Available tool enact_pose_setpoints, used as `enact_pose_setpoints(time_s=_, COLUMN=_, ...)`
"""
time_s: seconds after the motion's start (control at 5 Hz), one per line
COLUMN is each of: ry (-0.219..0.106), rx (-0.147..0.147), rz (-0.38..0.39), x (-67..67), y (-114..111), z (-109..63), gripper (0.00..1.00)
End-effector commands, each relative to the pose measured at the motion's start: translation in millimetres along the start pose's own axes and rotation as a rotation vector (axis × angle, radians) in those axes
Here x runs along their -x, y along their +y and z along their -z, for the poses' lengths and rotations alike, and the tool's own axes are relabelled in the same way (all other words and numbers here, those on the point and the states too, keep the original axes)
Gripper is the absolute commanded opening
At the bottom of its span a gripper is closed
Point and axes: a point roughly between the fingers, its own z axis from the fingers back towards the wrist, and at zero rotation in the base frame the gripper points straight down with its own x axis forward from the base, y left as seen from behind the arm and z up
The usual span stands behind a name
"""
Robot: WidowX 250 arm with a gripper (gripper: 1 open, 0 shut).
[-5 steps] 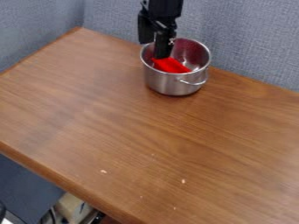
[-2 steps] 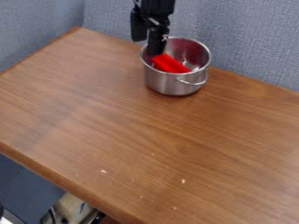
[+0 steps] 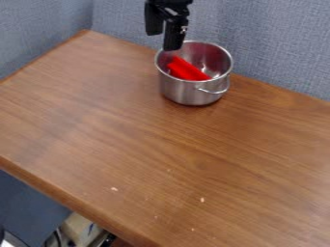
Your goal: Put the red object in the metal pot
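The black pincer (image 3: 173,41), its fingers spread and holding nothing, rises from a steel pot (image 3: 194,89) at the 12 o'clock edge of a wooden table (image 3: 149,159), having lifted and drawn toward 11 o'clock over the past second. The red block (image 3: 188,69) lies inside the pot, leaning toward the wall at 10 o'clock, more of it in sight now than a second ago, when the pincer crowded over it. The release appears complete and the task all but done, leaving only a clear retreat.
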Motion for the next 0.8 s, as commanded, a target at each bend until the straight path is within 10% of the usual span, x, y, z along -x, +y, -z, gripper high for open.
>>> enact_pose_setpoints(time_s=0.0, ry=-0.052, rx=-0.043, rz=-0.077, x=5.3, y=18.4, z=-19.8, gripper=1.0)
enact_pose_setpoints(time_s=0.6, ry=-0.05, rx=-0.028, rz=-0.161, x=2.4, y=21.4, z=-20.1, gripper=1.0)
